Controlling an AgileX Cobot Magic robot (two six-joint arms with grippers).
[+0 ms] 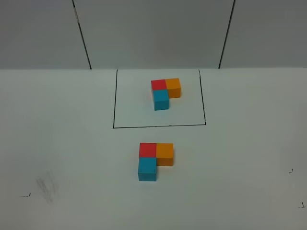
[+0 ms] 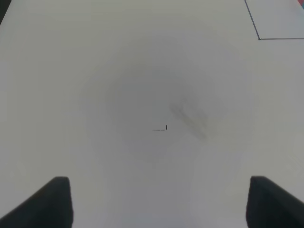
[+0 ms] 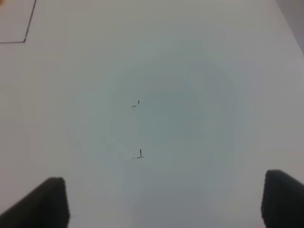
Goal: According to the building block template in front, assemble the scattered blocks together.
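Note:
The template is a tight L of small cubes inside the black-outlined square: red [image 1: 158, 85], orange [image 1: 173, 86], light blue [image 1: 161, 99]. Nearer the front, the three larger cubes stand together in the same L: red [image 1: 147, 149], orange [image 1: 164, 153], light blue [image 1: 147, 169], touching each other. Neither gripper shows in the high view. In the left wrist view my left gripper [image 2: 159, 199] is open and empty over bare table. In the right wrist view my right gripper [image 3: 164, 199] is open and empty over bare table.
A black outline [image 1: 114, 100] frames the template; its corner shows in the left wrist view [image 2: 259, 38] and the right wrist view [image 3: 24, 42]. Small black marks [image 1: 26, 195] and a grey smudge [image 1: 45, 187] lie on the white table. A grey wall stands behind.

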